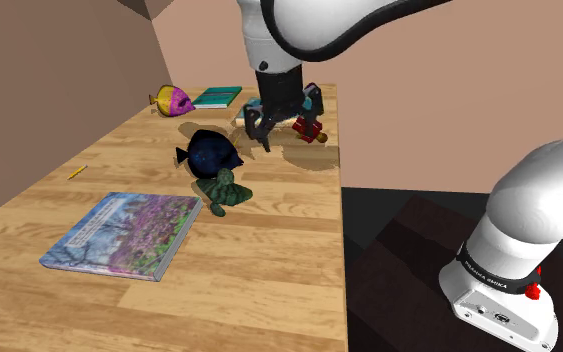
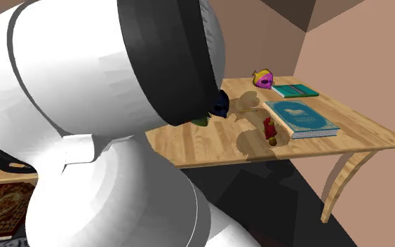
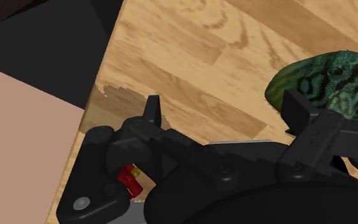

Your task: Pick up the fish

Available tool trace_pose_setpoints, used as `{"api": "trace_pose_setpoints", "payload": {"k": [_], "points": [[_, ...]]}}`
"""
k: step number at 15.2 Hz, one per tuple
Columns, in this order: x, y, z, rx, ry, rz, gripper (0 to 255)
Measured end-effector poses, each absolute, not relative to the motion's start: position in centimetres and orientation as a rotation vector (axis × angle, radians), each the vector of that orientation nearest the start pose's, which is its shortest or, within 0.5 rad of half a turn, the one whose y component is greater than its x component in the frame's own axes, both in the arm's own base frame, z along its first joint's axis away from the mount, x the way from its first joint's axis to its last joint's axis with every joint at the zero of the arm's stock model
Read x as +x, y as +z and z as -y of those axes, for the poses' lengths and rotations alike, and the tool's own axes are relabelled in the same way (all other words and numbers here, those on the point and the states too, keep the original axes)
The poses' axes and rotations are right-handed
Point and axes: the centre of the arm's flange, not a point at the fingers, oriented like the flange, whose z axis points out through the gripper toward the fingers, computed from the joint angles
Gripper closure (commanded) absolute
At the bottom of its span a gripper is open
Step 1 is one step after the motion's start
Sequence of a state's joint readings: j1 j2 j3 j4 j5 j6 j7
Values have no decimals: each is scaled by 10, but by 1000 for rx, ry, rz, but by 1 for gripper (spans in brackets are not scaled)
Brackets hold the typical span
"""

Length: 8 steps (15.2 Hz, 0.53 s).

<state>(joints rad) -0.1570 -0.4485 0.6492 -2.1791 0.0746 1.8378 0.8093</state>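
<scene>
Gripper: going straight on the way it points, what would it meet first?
Probably the bare wooden table top: the gripper points down at it, fingers open, with a green patterned thing just off to one finger's side, though depth is hard to judge.

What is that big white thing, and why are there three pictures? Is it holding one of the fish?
The big white thing is a robot arm. At its end is a black gripper with two fingers, a bit like a hand. All three pictures show the same moment. One camera looks down from beside the robot's stand. Another sits very close to the arm, so the arm hides much of the table. The third rides on the hand and looks along the fingers.

On the wooden table lie two fish and a toy turtle: a pink and yellow fish, a dark blue fish and a green turtle. There are also a flowery book, a teal book, a small red thing and a yellow pencil.

The fingers stand apart, and nothing is held yet.
</scene>
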Motion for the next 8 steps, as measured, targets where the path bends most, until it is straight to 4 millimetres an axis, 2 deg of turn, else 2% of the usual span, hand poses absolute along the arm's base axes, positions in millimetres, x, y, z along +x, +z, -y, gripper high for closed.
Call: {"api": "trace_pose_setpoints", "payload": {"k": [8], "points": [[449,497,-324,-3156,-332,-967,0]]}}
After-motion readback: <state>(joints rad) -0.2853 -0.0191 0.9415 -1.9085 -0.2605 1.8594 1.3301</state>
